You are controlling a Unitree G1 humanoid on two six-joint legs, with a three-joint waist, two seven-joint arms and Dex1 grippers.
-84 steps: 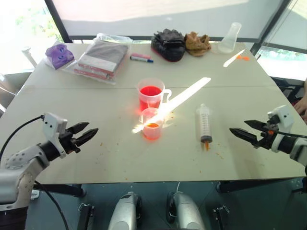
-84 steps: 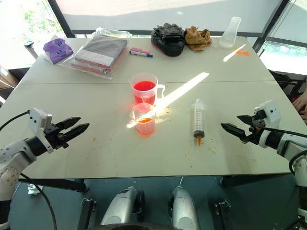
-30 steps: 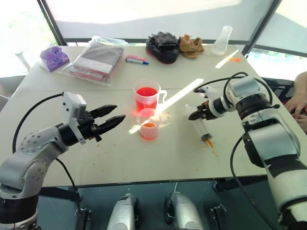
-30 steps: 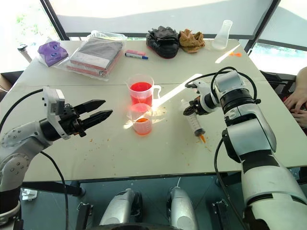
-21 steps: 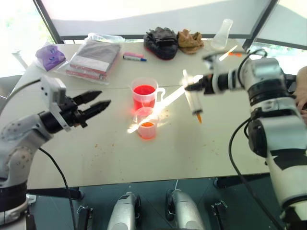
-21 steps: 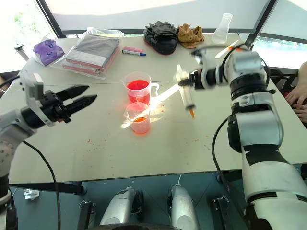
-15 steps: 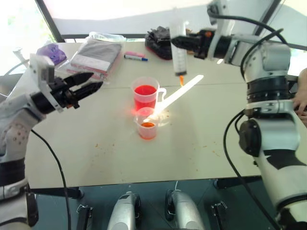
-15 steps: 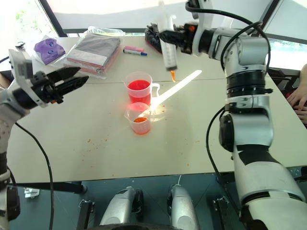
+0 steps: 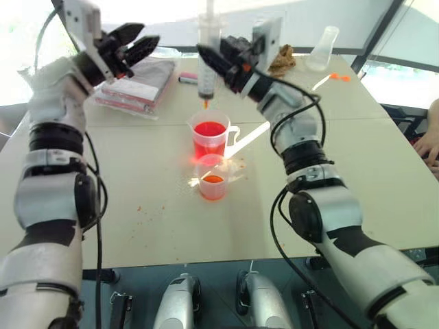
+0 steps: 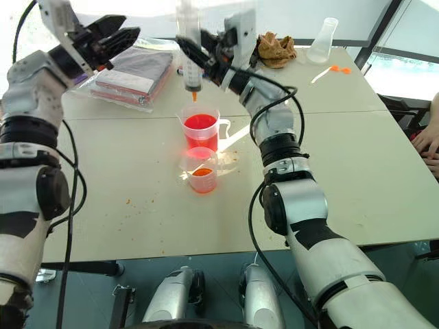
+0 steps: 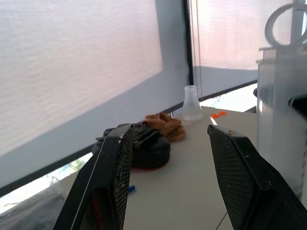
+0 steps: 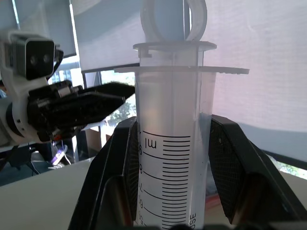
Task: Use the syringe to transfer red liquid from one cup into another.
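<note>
The counter (image 9: 357, 171) carries the working set near its centre: the tall handled beaker (image 9: 211, 135), holding red liquid (image 9: 209, 130), and the short cup (image 9: 212, 179) touching it on the near side, with a shallow orange-red layer at its bottom. Grouping the two vessels close together keeps the transfer path short.

The right arm reaches up and across toward the middle, forearm raised, with the right gripper (image 9: 221, 62) clamped on the barrel of the syringe (image 9: 206, 58). The right wrist view shows both fingers (image 12: 120, 163) pressed against the graduated barrel just below the flange. The syringe is held upright, orange tip down, directly above the beaker mouth and clear of the liquid; this orientation suits a straight descent for drawing.

The left arm is raised high on the left side, the left gripper (image 9: 130, 42) pointing toward the syringe top. Its fingers are spread and empty, probably positioned to operate the plunger (image 12: 173, 19).
</note>
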